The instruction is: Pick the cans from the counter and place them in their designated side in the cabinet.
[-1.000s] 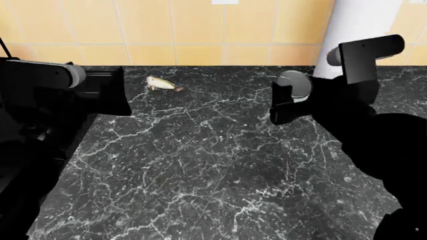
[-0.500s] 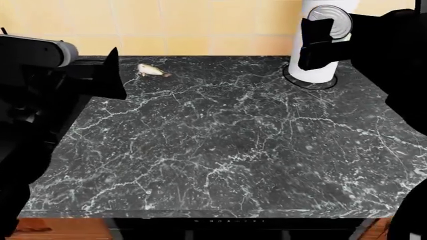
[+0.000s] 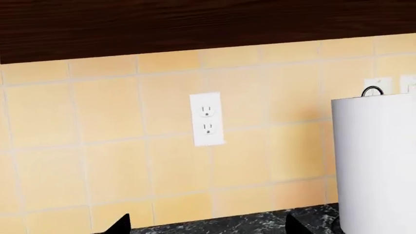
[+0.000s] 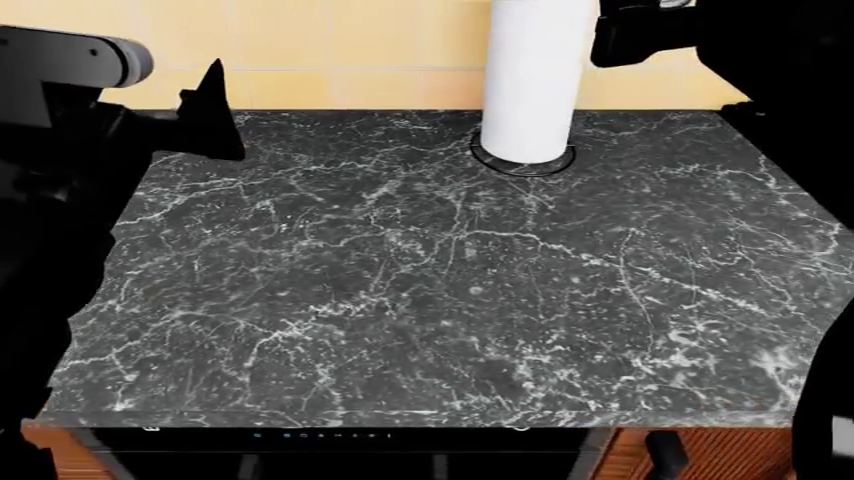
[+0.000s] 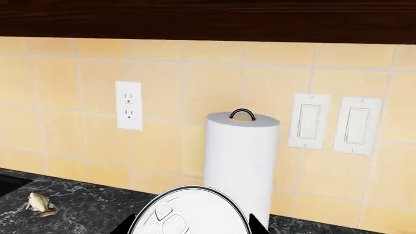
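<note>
Backsplash: yellow-tan tiles (image 5: 78, 78) run behind the counter, under a dark wood cabinet underside (image 5: 208, 19) across the top of both wrist views.
Counter: black marble with white veining (image 4: 441, 290), filling most of the head view; its front edge runs along the lower part of the frame.
Paper-towel roll: tall and white (image 4: 534, 70), upright on a ring base at the upper centre of the head view, at the back of the counter; a black wire loop shows at its top in the right wrist view (image 5: 242, 146).
Wall fittings: a white double outlet (image 3: 206, 119) sits mid-frame in the left wrist view; two white rocker switches (image 5: 334, 124) sit right of the roll in the right wrist view.
Can: only a round pale lid with a pull tab (image 5: 188, 214) shows, at the bottom centre of the right wrist view, in front of the roll.
Right tool: at the upper right edge of the head view (image 4: 647, 35), raised above the counter beside the roll; its two dark finger tips flank the can lid on either side in the wrist view, pinching the can.
Left tool: dark pointed tips at the upper left of the head view (image 4: 207, 115), above the counter's back-left corner; the two tips stand well apart in the left wrist view, spread, with nothing between them.
Garlic-like lump: small and pale (image 5: 38, 202), lying on the counter at the lower left of the right wrist view.
</note>
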Tool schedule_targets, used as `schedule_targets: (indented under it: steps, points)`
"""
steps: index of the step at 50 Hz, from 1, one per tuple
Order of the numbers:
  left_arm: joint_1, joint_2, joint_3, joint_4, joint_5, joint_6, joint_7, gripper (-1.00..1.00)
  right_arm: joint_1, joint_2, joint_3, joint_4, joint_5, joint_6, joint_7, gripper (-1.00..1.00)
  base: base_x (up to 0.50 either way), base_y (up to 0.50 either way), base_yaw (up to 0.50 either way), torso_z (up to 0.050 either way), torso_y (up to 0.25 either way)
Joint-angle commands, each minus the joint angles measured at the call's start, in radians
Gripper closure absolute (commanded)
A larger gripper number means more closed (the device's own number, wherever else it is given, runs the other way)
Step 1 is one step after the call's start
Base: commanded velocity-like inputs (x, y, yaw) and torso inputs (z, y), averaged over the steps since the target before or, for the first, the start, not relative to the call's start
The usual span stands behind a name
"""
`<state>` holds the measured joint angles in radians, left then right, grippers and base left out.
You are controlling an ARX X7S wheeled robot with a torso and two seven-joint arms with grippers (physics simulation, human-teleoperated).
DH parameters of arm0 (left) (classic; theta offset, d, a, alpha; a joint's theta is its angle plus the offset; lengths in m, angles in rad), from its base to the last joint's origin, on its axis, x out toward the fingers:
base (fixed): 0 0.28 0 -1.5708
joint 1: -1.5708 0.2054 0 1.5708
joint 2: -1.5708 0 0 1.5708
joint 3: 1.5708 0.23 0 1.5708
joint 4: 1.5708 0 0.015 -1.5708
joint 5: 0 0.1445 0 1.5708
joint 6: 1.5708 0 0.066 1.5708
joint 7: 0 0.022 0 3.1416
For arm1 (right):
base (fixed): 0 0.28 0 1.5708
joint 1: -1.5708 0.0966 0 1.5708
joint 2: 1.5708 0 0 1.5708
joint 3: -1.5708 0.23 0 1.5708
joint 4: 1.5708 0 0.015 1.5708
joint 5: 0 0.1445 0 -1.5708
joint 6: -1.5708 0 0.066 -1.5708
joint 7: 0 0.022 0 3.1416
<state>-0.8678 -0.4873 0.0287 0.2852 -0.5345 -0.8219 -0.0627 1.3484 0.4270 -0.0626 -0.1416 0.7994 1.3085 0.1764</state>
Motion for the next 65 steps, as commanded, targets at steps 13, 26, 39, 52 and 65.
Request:
schedule_targets:
  steps: [13, 26, 39, 52, 65]
  points:
    - [-0.035, -0.005, -0.001, -0.068, 0.024, 0.030, -0.006, -1.00, 0.089, 0.002, -0.082, 0.101, -0.065, -0.070, -0.037, 1.00, 0.00, -0.50, 0.00, 0.000, 0.000]
    - [-0.043, -0.006, 0.000, -0.085, 0.030, 0.040, -0.009, -1.00, 0.124, -0.006, -0.099, 0.138, -0.078, -0.095, -0.045, 1.00, 0.00, -0.50, 0.00, 0.001, 0.000]
    - [-0.048, -0.010, -0.006, -0.106, 0.037, 0.057, -0.011, -1.00, 0.238, -0.067, -0.144, 0.345, -0.177, -0.247, -0.056, 1.00, 0.00, -0.27, 0.00, 0.000, 0.000]
    - [-0.049, -0.014, -0.012, -0.124, 0.044, 0.075, -0.014, -1.00, 0.719, -0.305, -0.257, 1.443, -0.446, -0.946, -0.205, 1.00, 0.00, 0.00, 0.00, 0.000, 0.000]
    - [-0.053, -0.023, -0.025, -0.128, 0.042, 0.078, -0.018, -1.00, 0.884, -0.329, -0.041, 1.450, -0.687, -0.870, -0.119, 1.00, 0.00, 0.00, 0.00, 0.000, 0.000]
